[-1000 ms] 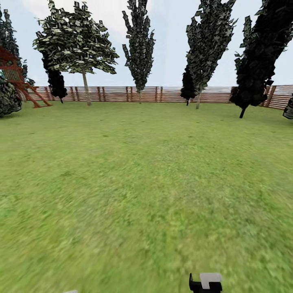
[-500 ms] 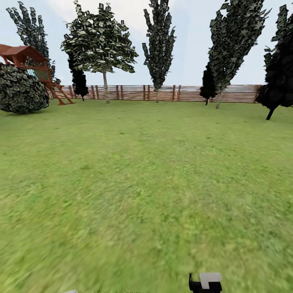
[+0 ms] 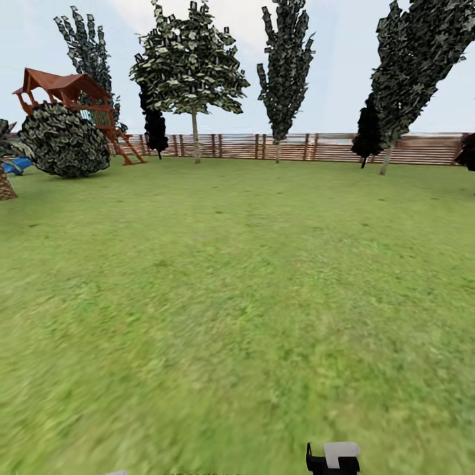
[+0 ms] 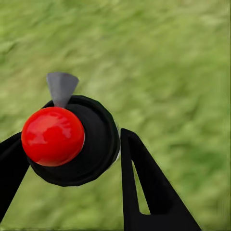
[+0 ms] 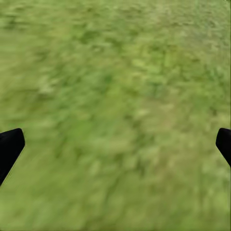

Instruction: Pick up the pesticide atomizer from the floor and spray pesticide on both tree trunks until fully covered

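The pesticide atomizer (image 4: 96, 144) is a dark round bottle with a red ball top (image 4: 53, 136), seen from above in the left wrist view. My left gripper (image 4: 72, 134) is shut on it, one black finger (image 4: 144, 183) against each side, above the blurry green grass floor (image 4: 183, 72). My right gripper (image 5: 118, 144) is open over bare grass, its black fingertips (image 5: 9, 147) far apart at the picture's edges. The two trees and their trunks are out of view. The garden lawn (image 3: 237, 297) spreads ahead in the head view.
A brown slat fence (image 3: 297, 146) closes the far side, with thin-trunked distant trees (image 3: 195, 66) and dark cypresses (image 3: 285, 66) along it. A red-roofed play frame (image 3: 63, 89) and a round bush (image 3: 64, 140) stand at far left. A black-and-white arm part (image 3: 333, 458) shows at the bottom.
The head view has swung left, so fence and trees slid right in the picture; the play frame and round bush came fully into view. The arm part at the bottom kept its place.
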### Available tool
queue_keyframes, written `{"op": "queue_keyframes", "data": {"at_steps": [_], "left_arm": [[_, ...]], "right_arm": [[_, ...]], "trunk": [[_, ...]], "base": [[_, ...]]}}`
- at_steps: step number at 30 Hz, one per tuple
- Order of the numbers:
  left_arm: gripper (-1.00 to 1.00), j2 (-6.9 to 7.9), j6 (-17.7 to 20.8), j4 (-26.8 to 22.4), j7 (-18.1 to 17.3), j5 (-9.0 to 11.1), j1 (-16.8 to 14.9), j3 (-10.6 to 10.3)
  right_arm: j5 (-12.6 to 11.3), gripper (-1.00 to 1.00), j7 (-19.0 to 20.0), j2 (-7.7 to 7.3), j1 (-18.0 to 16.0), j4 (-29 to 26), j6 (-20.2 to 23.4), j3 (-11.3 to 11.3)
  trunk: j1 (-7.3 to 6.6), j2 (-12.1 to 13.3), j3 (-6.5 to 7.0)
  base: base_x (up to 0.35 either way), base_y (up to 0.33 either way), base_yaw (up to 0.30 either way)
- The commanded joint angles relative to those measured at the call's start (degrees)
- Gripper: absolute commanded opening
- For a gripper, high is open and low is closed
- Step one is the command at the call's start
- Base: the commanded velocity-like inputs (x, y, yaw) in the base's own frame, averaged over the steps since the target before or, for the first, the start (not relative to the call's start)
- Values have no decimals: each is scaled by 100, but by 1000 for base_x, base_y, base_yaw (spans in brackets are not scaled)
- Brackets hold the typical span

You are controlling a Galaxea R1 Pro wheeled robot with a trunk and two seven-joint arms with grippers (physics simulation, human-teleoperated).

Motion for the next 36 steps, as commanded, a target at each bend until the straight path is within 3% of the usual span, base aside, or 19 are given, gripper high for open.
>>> {"op": "queue_keyframes", "data": {"at_steps": [1,16,23,36], "left_arm": [[-100,0,-13,2,17,30,-4,-46],[-100,16,-18,15,24,37,-4,-42],[-100,42,-22,27,26,38,-4,-42],[-100,44,-18,28,26,38,-4,-42]], "right_arm": [[61,100,-43,1,-4,4,-3,-19],[61,100,-37,1,-2,4,-3,-19],[61,100,-29,-4,-2,4,-3,-19],[84,100,-20,-23,-2,6,-3,-3]], "trunk": [[-1,-2,-12],[-1,-2,-114],[-1,-2,-152],[-1,-2,-155]], "base": [[0,0,213],[42,0,213],[313,0,169],[334,0,6]]}}
